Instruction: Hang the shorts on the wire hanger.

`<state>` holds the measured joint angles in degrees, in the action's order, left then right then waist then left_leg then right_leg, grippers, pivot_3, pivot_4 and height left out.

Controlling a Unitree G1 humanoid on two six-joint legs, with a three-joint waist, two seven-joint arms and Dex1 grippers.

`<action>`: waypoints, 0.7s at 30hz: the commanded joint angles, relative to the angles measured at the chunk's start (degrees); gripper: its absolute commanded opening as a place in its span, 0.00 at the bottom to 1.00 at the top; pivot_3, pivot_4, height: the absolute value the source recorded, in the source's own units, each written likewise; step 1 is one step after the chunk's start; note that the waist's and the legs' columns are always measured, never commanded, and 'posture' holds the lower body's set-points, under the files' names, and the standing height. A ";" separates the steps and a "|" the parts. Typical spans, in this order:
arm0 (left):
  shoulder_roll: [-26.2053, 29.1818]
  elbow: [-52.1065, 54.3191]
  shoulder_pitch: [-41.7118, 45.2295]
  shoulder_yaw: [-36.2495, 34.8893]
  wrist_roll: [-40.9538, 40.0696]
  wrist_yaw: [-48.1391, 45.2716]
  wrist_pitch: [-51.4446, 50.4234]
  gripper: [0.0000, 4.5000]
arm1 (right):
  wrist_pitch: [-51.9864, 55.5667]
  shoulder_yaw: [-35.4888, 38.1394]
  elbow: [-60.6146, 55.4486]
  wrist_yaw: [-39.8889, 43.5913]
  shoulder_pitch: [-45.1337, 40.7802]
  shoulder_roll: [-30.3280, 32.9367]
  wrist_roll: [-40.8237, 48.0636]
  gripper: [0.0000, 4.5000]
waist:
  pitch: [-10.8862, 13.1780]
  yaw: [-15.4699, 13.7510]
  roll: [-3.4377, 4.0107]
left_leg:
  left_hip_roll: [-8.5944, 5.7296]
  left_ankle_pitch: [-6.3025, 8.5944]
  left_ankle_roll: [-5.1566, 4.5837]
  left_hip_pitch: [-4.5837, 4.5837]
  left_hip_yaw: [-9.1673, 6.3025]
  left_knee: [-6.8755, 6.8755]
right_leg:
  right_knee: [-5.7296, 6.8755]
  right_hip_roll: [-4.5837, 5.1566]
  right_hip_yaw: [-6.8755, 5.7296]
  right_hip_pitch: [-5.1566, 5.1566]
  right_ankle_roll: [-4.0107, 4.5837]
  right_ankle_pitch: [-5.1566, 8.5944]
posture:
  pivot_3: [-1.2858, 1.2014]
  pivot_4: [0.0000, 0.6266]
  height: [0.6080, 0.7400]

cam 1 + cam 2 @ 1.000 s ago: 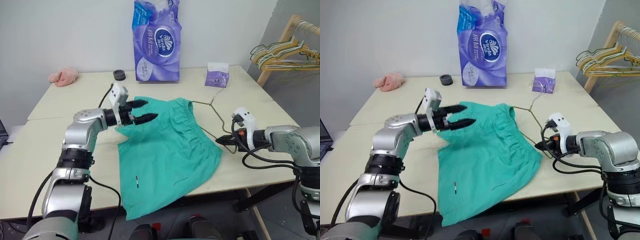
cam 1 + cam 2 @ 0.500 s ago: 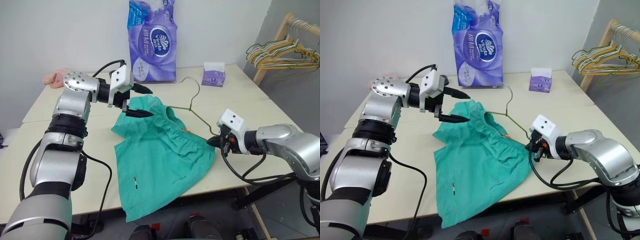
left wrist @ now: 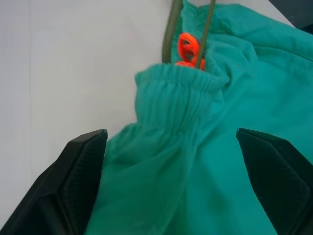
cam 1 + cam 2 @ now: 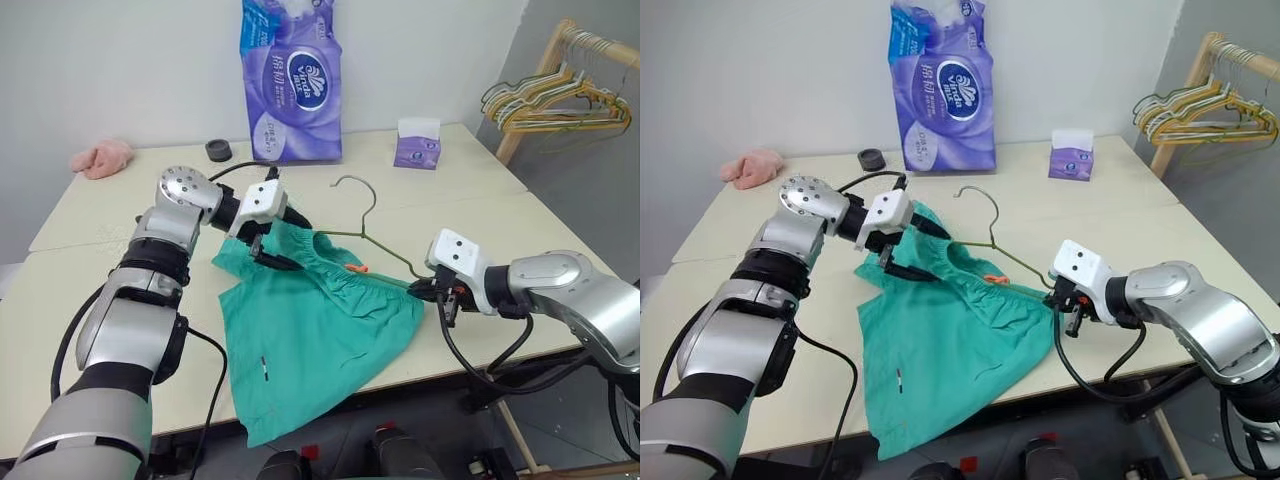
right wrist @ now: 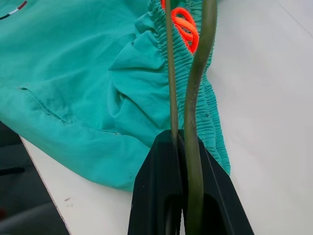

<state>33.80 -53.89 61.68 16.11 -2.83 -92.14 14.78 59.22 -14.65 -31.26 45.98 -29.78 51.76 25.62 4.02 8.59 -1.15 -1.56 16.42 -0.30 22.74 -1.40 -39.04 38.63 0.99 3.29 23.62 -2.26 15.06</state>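
The large teal-green fabric shorts (image 4: pixel 310 320) lie spread on the pale bench (image 4: pixel 90 270), their lower hem drooping over its near edge. The thin olive-green wire hanger (image 4: pixel 372 238) reaches across the gathered waistband, its hook rising free above the bench and one end buried in the cloth beside an orange drawstring (image 3: pixel 188 49).

The right pincer (image 4: pixel 428 290) is clamped tight on the hanger's end at the waistband's right corner. The left pincer (image 4: pixel 285 243) stands wide, its two black fingers straddling the bunched left end of the waistband without gripping it.

This looks like the threading step: hanger partly inside the waist, cloth not yet settled on it. The next move likely calls for the left pincer to pinch the elastic edge and draw it over the wire while the right one keeps the hanger steady.
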 commanded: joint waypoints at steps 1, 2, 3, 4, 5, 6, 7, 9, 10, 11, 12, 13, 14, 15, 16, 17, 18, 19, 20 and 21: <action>0.97 -0.53 0.32 1.40 0.02 -0.36 1.03 1.00 | -2.16 0.83 -1.75 0.78 -0.53 0.61 -0.79 0.00 | 0.00 -0.02 0.00 | 0.00 0.00 0.00 0.01 0.00 -0.01 | 0.00 0.00 0.00 0.00 0.00 0.00 | 0.44 0.04 1.00; 0.74 -1.19 0.40 1.39 0.04 -0.36 0.79 0.96 | -2.54 0.77 -1.78 0.94 -0.60 0.60 -1.00 0.00 | 0.00 -0.03 0.00 | 0.00 0.00 0.00 0.01 0.00 -0.02 | 0.00 0.00 0.00 0.00 0.00 0.00 | 0.44 0.04 1.00; 0.55 -1.70 0.48 1.38 0.02 -0.36 0.70 0.91 | -2.82 0.71 -1.83 1.09 -0.63 0.61 -1.15 0.00 | 0.00 -0.02 0.00 | 0.00 0.00 0.00 0.01 0.00 -0.02 | 0.00 0.00 0.00 0.00 0.00 0.00 | 0.44 0.04 1.00; 0.26 -2.14 0.52 1.18 0.10 -0.36 0.75 0.86 | -3.22 0.58 -1.94 1.35 -0.67 0.67 -1.25 0.00 | 0.00 -0.02 0.00 | 0.00 0.00 0.00 0.02 0.00 -0.03 | 0.00 0.00 0.00 0.00 0.00 0.00 | 0.44 0.04 1.00; 0.07 -2.44 0.56 1.07 0.16 -0.36 0.82 0.80 | -3.52 0.49 -2.01 1.54 -0.68 0.71 -1.34 0.00 | 0.00 -0.03 0.00 | 0.00 0.00 0.00 0.02 0.01 -0.03 | 0.00 0.00 0.00 0.00 0.00 0.00 | 0.44 0.04 1.00; -0.09 -2.55 0.51 0.93 0.19 -0.36 0.89 0.74 | -3.62 0.59 -2.21 1.63 -0.55 0.67 -1.32 0.00 | 0.00 -0.03 0.00 | -0.01 0.00 0.00 0.02 0.01 -0.03 | 0.00 0.00 0.00 0.00 0.00 0.00 | 0.43 0.04 1.00; -0.23 -2.59 0.38 0.90 0.13 -0.36 0.84 0.66 | -3.98 0.50 -2.49 1.88 -0.41 0.75 -1.50 0.00 | 0.00 -0.01 0.00 | -0.01 0.00 0.00 0.02 0.01 -0.05 | 0.00 0.00 -0.01 0.00 0.00 0.00 | 0.43 0.04 1.00; -0.38 -2.45 0.10 0.96 -0.21 -0.36 0.51 0.54 | -4.27 0.55 -2.92 2.18 -0.10 0.74 -1.69 0.00 | 0.00 -0.01 0.00 | -0.01 0.00 0.00 0.03 0.01 -0.07 | 0.01 0.00 0.00 0.00 0.00 0.00 | 0.43 0.03 1.00; -0.41 -2.41 0.04 0.97 -0.32 -0.36 0.41 0.48 | -4.32 0.59 -3.00 2.26 -0.03 0.71 -1.76 0.00 | 0.00 -0.01 0.00 | -0.01 0.00 0.00 0.04 0.01 -0.07 | 0.01 0.00 0.00 0.00 -0.01 0.00 | 0.43 0.03 1.00; -0.41 -2.37 -0.01 1.03 -0.41 -0.36 0.37 0.42 | -4.60 0.56 -3.02 2.40 -0.02 0.72 -1.98 0.00 | 0.00 -0.01 -0.01 | -0.01 0.00 0.00 0.03 0.01 -0.07 | 0.01 0.00 0.00 0.00 0.00 0.00 | 0.43 0.03 1.00; -0.42 -2.25 -0.10 1.16 -0.68 -0.36 0.13 0.34 | -4.96 0.57 -3.01 2.51 -0.05 0.69 -2.24 0.00 | 0.00 0.00 0.00 | -0.01 0.00 0.00 0.03 0.01 -0.07 | 0.01 0.00 0.00 0.00 0.00 0.00 | 0.43 0.03 1.00; -0.46 -1.92 -0.35 1.34 -1.04 -0.36 -0.19 0.28 | -5.49 0.58 -3.02 2.64 0.05 0.69 -2.53 0.00 | -0.01 0.02 0.00 | -0.01 0.00 0.00 0.03 0.01 -0.07 | 0.02 0.00 0.00 -0.01 0.00 0.00 | 0.43 0.03 1.00; -0.48 -1.68 -0.54 1.47 -1.31 -0.36 -0.42 0.20 | -5.87 0.60 -3.02 2.75 0.14 0.67 -2.75 0.00 | -0.01 0.06 0.00 | -0.01 0.00 0.00 0.03 0.01 -0.08 | 0.02 0.00 0.00 0.00 0.00 0.00 | 0.43 0.03 1.00; -0.49 -1.51 -0.65 1.55 -1.49 -0.36 -0.58 0.14 | -6.10 0.64 -3.01 2.84 0.23 0.64 -2.90 0.00 | -0.01 0.09 -0.01 | -0.01 0.00 0.00 0.03 0.01 -0.08 | 0.03 0.00 0.00 0.00 0.00 0.00 | 0.43 0.03 1.00; -0.44 -1.03 -1.02 1.77 -1.66 -0.36 -0.60 0.06 | -7.02 0.50 -2.94 3.11 0.29 0.73 -3.40 0.00 | -0.01 0.13 0.00 | -0.01 0.00 0.00 0.03 0.01 -0.08 | 0.03 0.00 0.00 0.00 0.00 0.00 | 0.43 0.03 1.00; -0.36 -0.41 -1.45 2.05 -1.95 -0.36 -0.80 0.01 | -7.99 0.39 -2.84 3.28 0.40 0.81 -3.99 0.00 | -0.01 0.13 0.00 | -0.01 0.00 0.00 0.03 0.00 -0.08 | 0.03 0.00 0.00 0.00 0.00 0.00 | 0.43 0.03 1.00; -0.26 0.27 -1.97 2.32 -2.19 -0.36 -0.92 0.01 | -8.92 0.26 -2.76 3.43 0.60 0.95 -4.66 0.00 | -0.01 0.14 0.00 | -0.02 0.00 0.00 0.03 0.01 -0.08 | 0.03 0.01 0.00 0.00 0.00 0.00 | 0.43 0.03 1.00; -0.17 0.74 -2.41 2.47 -2.32 -0.36 -0.92 0.01 | -9.92 0.00 -2.64 3.51 0.79 1.14 -5.53 0.00 | -0.02 0.19 -0.01 | -0.02 0.00 0.00 0.03 0.00 -0.08 | 0.03 0.01 0.00 0.00 0.00 0.00 | 0.43 0.02 1.00; -0.09 1.08 -2.68 2.54 -2.39 -0.36 -0.97 0.01 | -10.56 -0.16 -2.54 3.56 0.95 1.26 -6.09 0.00 | -0.02 0.21 -0.02 | -0.01 0.00 0.00 0.03 0.00 -0.08 | 0.04 0.01 0.00 0.00 0.00 0.00 | 0.43 0.02 1.00; -0.02 1.35 -2.89 2.59 -2.44 -0.36 -1.01 0.01 | -11.20 -0.28 -2.45 3.80 1.11 1.42 -6.53 0.00 | -0.02 0.24 -0.01 | -0.01 0.00 0.00 0.03 -0.01 -0.08 | 0.04 0.01 -0.01 0.00 0.00 0.00 | 0.43 0.02 1.00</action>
<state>33.35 -54.36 58.15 18.97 -3.83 -92.16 14.12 50.25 -15.13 -32.43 49.00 -28.20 52.84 19.69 4.00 8.83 -1.16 -1.58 16.42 -0.30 22.77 -1.41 -39.12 38.68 1.00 3.28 23.61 -2.26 15.06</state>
